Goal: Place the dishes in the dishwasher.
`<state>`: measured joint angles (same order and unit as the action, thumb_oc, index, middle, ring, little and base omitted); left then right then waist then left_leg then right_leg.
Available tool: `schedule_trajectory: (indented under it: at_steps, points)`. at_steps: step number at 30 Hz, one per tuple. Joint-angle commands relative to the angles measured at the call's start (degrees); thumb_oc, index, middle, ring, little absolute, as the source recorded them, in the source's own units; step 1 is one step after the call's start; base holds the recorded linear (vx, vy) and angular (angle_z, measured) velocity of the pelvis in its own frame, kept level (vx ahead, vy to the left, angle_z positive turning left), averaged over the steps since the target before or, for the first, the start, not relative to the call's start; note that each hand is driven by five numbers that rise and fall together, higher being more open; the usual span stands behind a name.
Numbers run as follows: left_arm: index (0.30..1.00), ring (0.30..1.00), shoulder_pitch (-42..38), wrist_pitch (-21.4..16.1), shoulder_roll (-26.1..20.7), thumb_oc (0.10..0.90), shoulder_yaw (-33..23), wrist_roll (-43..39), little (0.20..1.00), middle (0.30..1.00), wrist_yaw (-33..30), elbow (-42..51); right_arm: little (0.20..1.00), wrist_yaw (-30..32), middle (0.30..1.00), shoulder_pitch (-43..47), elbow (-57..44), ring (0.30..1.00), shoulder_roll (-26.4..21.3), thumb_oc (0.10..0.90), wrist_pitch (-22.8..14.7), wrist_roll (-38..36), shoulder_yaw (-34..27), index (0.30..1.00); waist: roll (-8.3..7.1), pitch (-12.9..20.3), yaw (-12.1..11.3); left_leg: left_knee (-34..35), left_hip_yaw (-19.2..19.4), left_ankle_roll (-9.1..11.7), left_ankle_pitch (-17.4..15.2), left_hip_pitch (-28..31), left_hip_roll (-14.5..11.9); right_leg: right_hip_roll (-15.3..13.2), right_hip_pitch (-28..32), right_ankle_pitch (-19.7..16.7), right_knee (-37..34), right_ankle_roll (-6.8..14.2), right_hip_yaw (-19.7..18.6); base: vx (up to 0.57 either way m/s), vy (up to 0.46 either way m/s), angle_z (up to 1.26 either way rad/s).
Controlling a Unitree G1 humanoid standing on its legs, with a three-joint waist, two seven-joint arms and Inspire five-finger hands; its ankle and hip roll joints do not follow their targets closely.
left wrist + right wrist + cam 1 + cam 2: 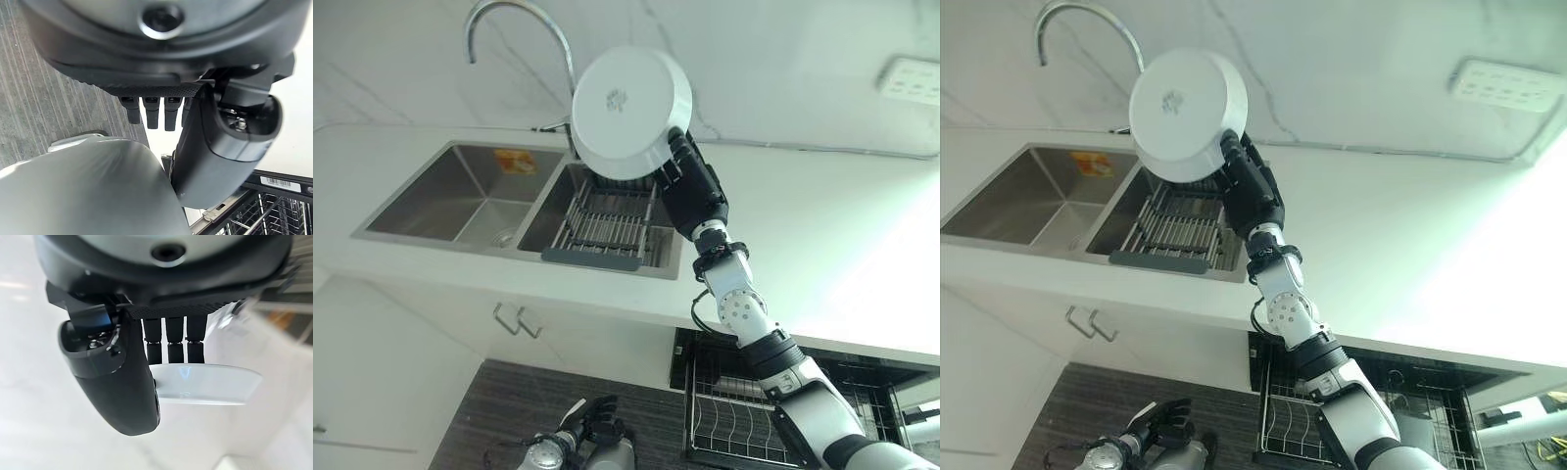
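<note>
We are holding the round white ceramic dish [628, 98] in our right robot hand [690, 186], high in the upper centre of the frame, above the right basin of the steel double sink [460, 196]. The fingers and the thumb are pinching the rim from the lower right side, and the dish is standing almost on its edge with its underside turned towards us. In the right wrist view the thumb [122, 382] is lying on one face of the dish and the fingers [168, 345] on the other.

Our left robot hand [599, 423] is hanging low at the bottom centre of the frame with relaxed fingers, carrying nothing.

The open dishwasher with its wire rack [734, 416] is sitting in the lower right of the frame, under the white counter [822, 255], so the dish is having a long way down to travel.

We think the main danger is slipping: the grip is taking only a small part of the rim, and the glazed surface is smooth. If the wrist is turning quickly, the dish may rotate out of the pinch and fall on the dark metal drying rack [612, 225] in the sink. During the lowering, its rim may also strike the curved chrome faucet [514, 29] or the counter edge.
</note>
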<state>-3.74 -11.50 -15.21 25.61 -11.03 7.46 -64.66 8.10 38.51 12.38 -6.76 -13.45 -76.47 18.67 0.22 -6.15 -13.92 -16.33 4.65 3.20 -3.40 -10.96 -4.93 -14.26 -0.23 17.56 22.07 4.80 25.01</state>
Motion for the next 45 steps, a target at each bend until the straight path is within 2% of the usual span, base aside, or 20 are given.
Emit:
schedule_trajectory:
  at_steps: [1, 3, 5, 7, 12, 15, 18, 21, 22, 24, 25, 28, 30, 33, 35, 36, 37, 40, 45]
  points:
    - [0.9, 0.9, 5.7, 2.1, 1.7, 0.8, 4.5, 1.1, 0.9, 0.9, -1.0, -5.6, 0.3, -4.1, 0.3, 5.3, -7.6, 0.3, 0.4, 0.4, -8.7, 0.0, -3.8, 0.3, -1.23, 3.0, 0.5, -0.9, 1.2, 0.6, -5.6, 0.8, -3.1, -2.9, -2.2, -8.0, -4.9, 3.9, 0.1, -0.02, -0.124, -0.35]
    - [0.9, 0.9, 5.4, 2.2, 2.0, 0.8, 3.0, 1.5, 0.9, 0.9, -1.6, -7.5, 0.3, -4.4, 0.3, 3.4, -12.9, 0.3, -1.5, 0.4, -10.6, 2.2, -4.6, 0.3, -1.32, 3.2, 2.5, -0.9, 2.3, 0.9, -5.8, 1.3, -3.8, -2.6, -3.0, -8.2, -4.9, 4.0, -1.3, 0.0, -0.122, -0.3]
    - [0.9, 0.9, 5.3, 2.3, 2.2, 0.8, 2.2, 0.8, 0.9, 0.9, -1.4, -8.4, 0.3, -3.9, 0.3, 1.8, -17.0, 0.3, -3.2, 0.4, -10.5, 2.0, -5.9, 0.3, -1.37, 3.3, 3.5, -0.9, 3.1, 1.0, -6.1, 1.8, -4.3, -2.3, -3.5, -8.3, -4.9, 4.0, -2.3, 0.02, -0.099, -0.42]
    - [0.9, 0.9, 5.2, 3.4, 2.5, 0.8, 0.4, -0.2, 0.9, 0.9, -2.1, -10.4, 0.3, -2.7, 0.3, -1.7, -23.6, 0.3, -6.8, 0.4, -12.2, 1.8, -10.0, 0.3, -1.62, 3.5, 6.4, -0.9, 4.6, 0.9, -6.8, 3.0, -4.9, -1.4, -4.1, -8.3, -4.9, 3.9, -4.5, 0.02, -0.139, -0.63]
    - [0.9, 0.9, 5.5, 3.4, 3.1, 0.8, -1.1, 0.0, 0.9, 0.9, -2.6, -12.2, 0.3, -1.8, 0.3, -7.8, -30.2, 0.3, -10.3, 0.4, -13.3, 2.1, -15.0, 0.3, -2.01, 3.8, 9.8, -0.9, 6.6, 0.8, -7.7, 4.3, -5.4, -0.2, -5.1, -8.3, -4.9, 3.9, -7.4, 0.01, -0.062, -0.45]
    - [0.9, 0.9, 6.0, 3.1, 3.5, 0.8, -2.4, -0.8, 0.9, 0.9, -3.3, -12.5, 0.3, -1.1, 0.3, -11.8, -32.3, 0.3, -12.3, 0.4, -13.7, 6.3, -17.9, 0.3, -2.42, 3.8, 11.7, -0.9, 7.0, 0.4, -8.4, 5.8, -4.5, 1.4, -6.2, -8.4, -4.9, 3.7, -11.0, 0.02, -0.002, -0.42]
    - [0.9, 0.9, 6.4, 2.8, 4.0, 0.8, -4.0, -0.2, 0.9, 0.9, -3.4, -11.8, 0.3, -3.7, 0.3, -15.4, -32.4, 0.3, -13.8, 0.4, -13.0, 4.1, -20.9, 0.3, -2.98, 3.0, 12.7, -0.9, 6.3, 0.1, -8.0, 6.9, -3.1, 2.9, -6.8, -9.0, -4.9, 3.1, -15.0, 0.03, 0.045, -0.67]
    - [0.9, 0.9, 5.5, 4.2, 4.0, 0.8, -3.7, 1.4, 0.9, 0.9, -2.4, -10.9, 0.3, -4.7, 0.3, -17.8, -32.2, 0.3, -14.0, 0.4, -11.6, 3.2, -23.4, 0.3, -3.33, 1.9, 14.0, -0.9, 7.5, -0.6, -7.9, 7.5, -3.2, 2.3, -6.8, -9.9, -4.9, 3.3, -15.7, -0.02, 0.072, -0.71]
    - [0.9, 0.9, 5.3, 5.3, 4.0, 0.8, -2.5, 1.7, 0.9, 0.9, -2.8, -10.1, 0.3, -6.1, 0.3, -19.2, -31.9, 0.3, -13.5, 0.4, -9.6, 3.2, -24.5, 0.3, -3.45, 1.2, 15.1, -0.9, 7.8, -1.0, -8.0, 7.8, -3.5, 1.3, -7.4, -11.3, -4.9, 4.4, -16.9, -0.06, 0.073, -0.48]
    - [0.9, 0.9, 5.3, 5.9, 3.9, 0.8, -1.6, 1.9, 0.9, 0.9, -3.2, -9.8, 0.3, -5.5, 0.3, -20.0, -31.8, 0.3, -13.3, 0.4, -9.3, 3.6, -24.7, 0.3, -3.6, 1.0, 15.7, -0.9, 7.5, -1.2, -8.3, 7.9, -3.4, 0.8, -8.0, -12.3, -4.9, 5.3, -18.3, -0.08, -0.011, -0.29]
    - [0.9, 0.9, 5.8, 6.6, 3.3, 0.8, -1.4, 0.6, 0.9, 0.9, -5.2, -9.8, 0.3, -7.5, 0.3, -20.7, -30.5, 0.3, -13.1, 0.4, -7.9, 1.0, -24.9, 0.3, -3.66, 0.8, 16.1, -0.9, 8.4, -1.2, -8.0, 8.4, -4.7, -0.3, -7.0, -13.4, -4.9, 6.1, -17.4, -0.11, -0.109, -0.31]
    - [0.9, 0.9, 5.1, 6.5, 2.1, 0.8, -2.8, -2.1, 0.9, 0.9, -6.5, -10.4, 0.3, -10.3, 0.3, -20.9, -28.6, 0.3, -13.2, 0.4, -7.9, -1.9, -24.4, 0.3, -3.39, 0.4, 15.7, -0.9, 8.7, -1.8, -7.4, 8.0, -6.4, -0.7, -4.6, -13.9, -4.9, 6.2, -15.1, -0.13, -0.17, -0.37]
    - [0.9, 0.9, 4.2, 6.0, 1.5, 0.8, -3.6, -3.3, 0.9, 0.9, -7.0, -10.2, 0.3, -14.7, 0.3, -21.7, -26.9, 0.3, -13.4, 0.4, -8.7, -4.2, -24.4, 0.3, -3.54, -0.1, 15.1, -0.9, 7.5, -2.0, -6.4, 6.6, -7.2, -0.1, -3.7, -12.4, -4.9, 5.4, -14.3, -0.16, -0.289, -0.19]
    - [0.9, 0.9, 2.2, 5.9, 1.5, 0.8, -4.5, -3.4, 0.9, 0.9, -7.9, -10.3, 0.3, -16.1, 0.3, -20.3, -25.8, 0.3, -13.2, 0.4, -8.9, -5.1, -23.8, 0.3, -4.38, -1.2, 12.7, -0.9, 6.6, 0.2, -4.2, 4.0, -8.0, -0.7, -4.0, -10.7, -4.9, 4.6, -12.0, -0.16, -0.341, 0.1]
    - [0.9, 0.9, 1.7, 6.4, 1.5, 0.8, -4.5, -4.5, 0.9, 0.9, -8.3, -9.2, 0.3, -14.7, 0.3, -18.1, -25.5, 0.3, -12.9, 0.4, -9.0, -3.7, -22.6, 0.3, -3.63, -2.0, 11.5, -0.9, 5.2, 1.5, -2.7, 2.8, -9.0, -0.5, -4.3, -10.0, -4.9, 4.2, -11.5, -0.16, -0.234, 0.11]
    - [0.9, 0.9, 1.3, 6.8, 1.3, 0.8, -4.9, -3.6, 0.9, 0.9, -7.2, -8.7, 0.3, -12.8, 0.3, -16.8, -26.5, 0.3, -12.5, 0.4, -8.8, -1.6, -21.3, 0.3, -2.53, -2.3, 11.1, -0.9, 4.4, 2.6, -1.7, 1.3, -10.0, -0.1, -4.4, -9.3, -4.9, 3.6, -10.6, -0.2, -0.168, 0.48]
    - [0.9, 0.9, 1.4, 6.7, 1.5, 0.8, -4.4, -0.9, 0.9, 0.9, -7.0, -8.4, 0.3, -11.9, 0.3, -17.1, -27.7, 0.3, -12.4, 0.4, -7.0, 0.5, -21.0, 0.3, -1.64, -2.2, 11.3, -0.9, 3.9, 3.2, -1.1, -0.3, -10.7, 0.0, -4.4, -8.7, -4.9, 3.4, -9.8, -0.19, -0.106, 0.58]
    - [0.9, 0.9, 3.9, 6.3, 1.7, 0.8, -5.0, -1.9, 0.9, 0.9, -7.1, -7.8, 0.3, -13.9, 0.3, -21.6, -29.6, 0.3, -12.8, 0.4, -2.0, 3.5, -20.0, 0.3, -0.01, -1.6, 12.8, -0.9, 5.0, 4.0, -0.4, -2.3, -11.5, -0.6, -6.0, -8.8, -4.9, 3.7, -9.6, -0.12, -0.015, 0.32]
    - [0.9, 0.9, 4.6, 6.4, 1.2, 0.8, -5.9, -0.5, 0.9, 0.9, -6.1, -7.0, 0.3, -17.6, 0.3, -27.4, -31.2, 0.3, -11.9, 0.4, -1.7, 2.9, -19.0, 0.3, 0.21, -1.1, 13.8, -0.9, 5.5, 4.1, 0.0, -3.2, -11.6, -1.0, -6.6, -8.9, -4.9, 4.1, -9.5, -0.07, 0.005, -0.07]
